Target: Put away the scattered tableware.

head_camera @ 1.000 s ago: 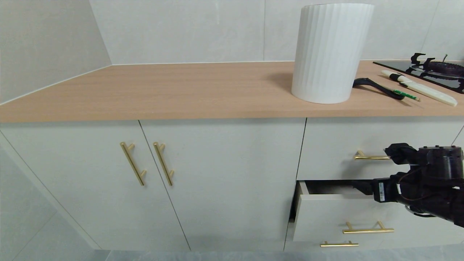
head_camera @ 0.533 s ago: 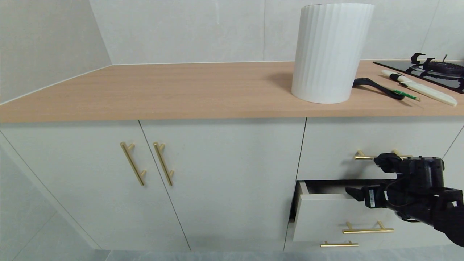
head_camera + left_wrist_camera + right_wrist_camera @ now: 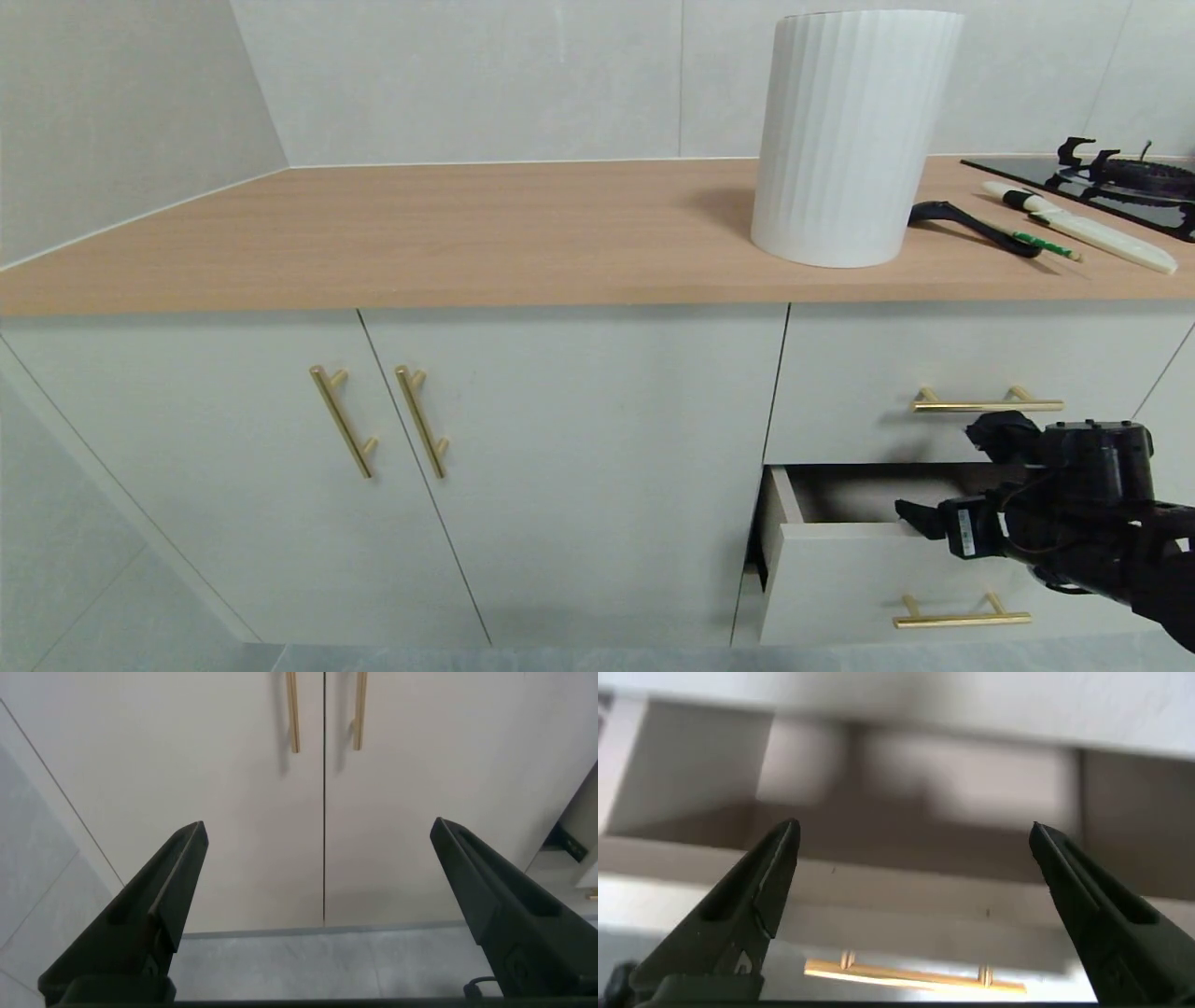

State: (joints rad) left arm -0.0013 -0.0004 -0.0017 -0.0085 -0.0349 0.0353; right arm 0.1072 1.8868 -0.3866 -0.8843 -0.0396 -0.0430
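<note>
The scattered tableware lies on the wooden counter [image 3: 467, 233] at about 2 o'clock in the head view, just to the 3 o'clock side of a tall white ribbed container [image 3: 854, 140]. It is a black-handled utensil [image 3: 966, 224], a thin green stick [image 3: 1047, 245] touching its end, and a white knife [image 3: 1111, 241] beside them. A black hob [image 3: 1120, 182] sits past the knife, towards 1 o'clock.

At 4 o'clock below the counter, the middle drawer [image 3: 840, 560] stands pulled out, with its gold handle [image 3: 962, 616] low on its front. The shut drawer above it carries its own gold bar handle [image 3: 988, 404]. The right gripper [image 3: 962, 476] is at the open drawer's top edge, fingers apart and holding nothing. One finger is up near the upper drawer's front and the other is at the lip of the open one. From the right wrist, the drawer's brown inside shows between the spread fingers.

The left gripper [image 3: 318, 905] faces the pair of cupboard doors [image 3: 420, 812], low near the grey floor [image 3: 327, 961]. Its fingers are wide apart and empty. Two upright gold handles [image 3: 343, 420] flank the seam of the doors, at 8 o'clock in the head view
</note>
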